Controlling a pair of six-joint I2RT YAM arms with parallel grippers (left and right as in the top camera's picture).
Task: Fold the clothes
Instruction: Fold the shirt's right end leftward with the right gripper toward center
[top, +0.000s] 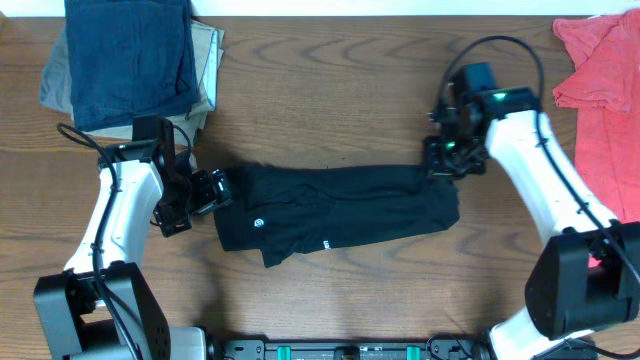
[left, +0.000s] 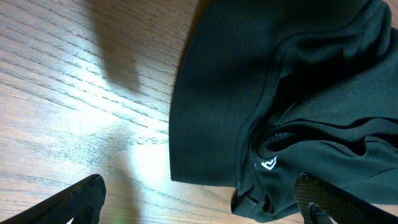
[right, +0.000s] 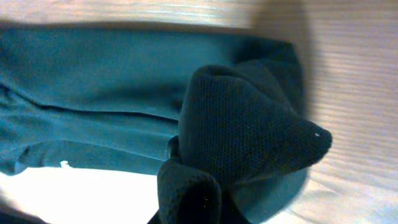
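The black shirt (top: 330, 210) lies folded into a long strip across the middle of the wooden table, with small white logos showing near its left end. My left gripper (top: 205, 190) is at the strip's left end. In the left wrist view its jaws (left: 202, 196) are wide open, and a corner of the shirt (left: 249, 74) with a white logo lies between them, close to the right finger. My right gripper (top: 440, 165) is at the strip's upper right corner. In the right wrist view its fingers (right: 205, 199) are shut on a bunched fold of the shirt (right: 93, 81).
A folded navy-blue garment (top: 130, 60) lies on a khaki one (top: 208, 55) at the back left, just behind my left arm. A coral-red T-shirt (top: 600, 90) lies at the right edge, beside my right arm.
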